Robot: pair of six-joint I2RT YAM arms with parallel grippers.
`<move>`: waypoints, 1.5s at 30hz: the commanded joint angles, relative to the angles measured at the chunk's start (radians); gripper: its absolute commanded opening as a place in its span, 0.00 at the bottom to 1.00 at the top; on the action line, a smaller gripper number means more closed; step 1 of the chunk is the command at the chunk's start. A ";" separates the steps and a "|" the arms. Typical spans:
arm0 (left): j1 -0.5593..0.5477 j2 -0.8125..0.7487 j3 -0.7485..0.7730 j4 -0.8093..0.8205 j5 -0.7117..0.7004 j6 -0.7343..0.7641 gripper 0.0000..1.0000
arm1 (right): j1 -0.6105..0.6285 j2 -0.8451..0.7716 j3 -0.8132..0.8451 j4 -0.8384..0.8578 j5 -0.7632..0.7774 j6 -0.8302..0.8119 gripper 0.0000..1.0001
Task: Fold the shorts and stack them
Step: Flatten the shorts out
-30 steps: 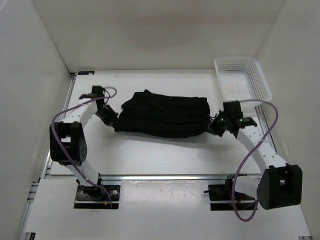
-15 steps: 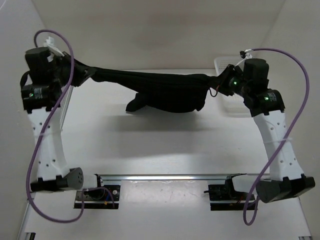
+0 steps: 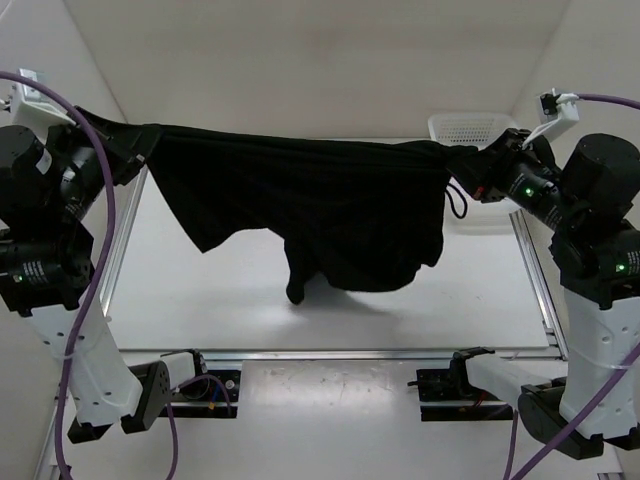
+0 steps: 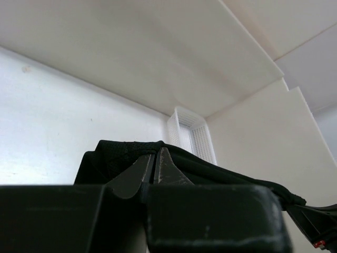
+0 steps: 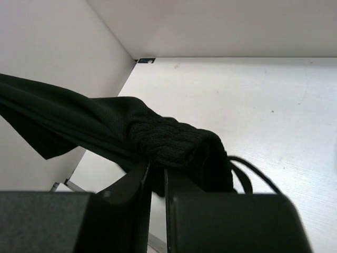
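Note:
The black shorts hang stretched in the air between both grippers, high above the table, the cloth drooping down in the middle. My left gripper is shut on the hem of one leg. My right gripper is shut on the right end of the waistband. The thin drawstring dangles in a loop by the right gripper and shows in the right wrist view. The lowest tip of a leg hangs just over the table.
A white plastic mesh basket stands at the back right corner, partly behind the right gripper; it shows in the left wrist view too. White walls close in the left, back and right sides. A metal rail runs along the table's near edge.
Both arms have lifted and drawn apart, taking the shorts from a bunched heap on the table up into the air, where they now hang spread open.

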 commanded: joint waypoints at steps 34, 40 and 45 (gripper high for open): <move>0.140 -0.016 -0.440 0.151 0.087 0.090 0.10 | -0.021 0.181 -0.319 0.236 0.097 -0.019 0.00; 0.127 -0.330 -1.028 0.073 0.060 0.123 0.10 | -0.001 -0.035 -0.795 0.204 0.078 -0.029 0.01; 0.127 -0.415 -1.203 -0.016 -0.006 0.142 0.78 | 0.010 -0.152 -1.010 0.084 0.061 -0.007 0.74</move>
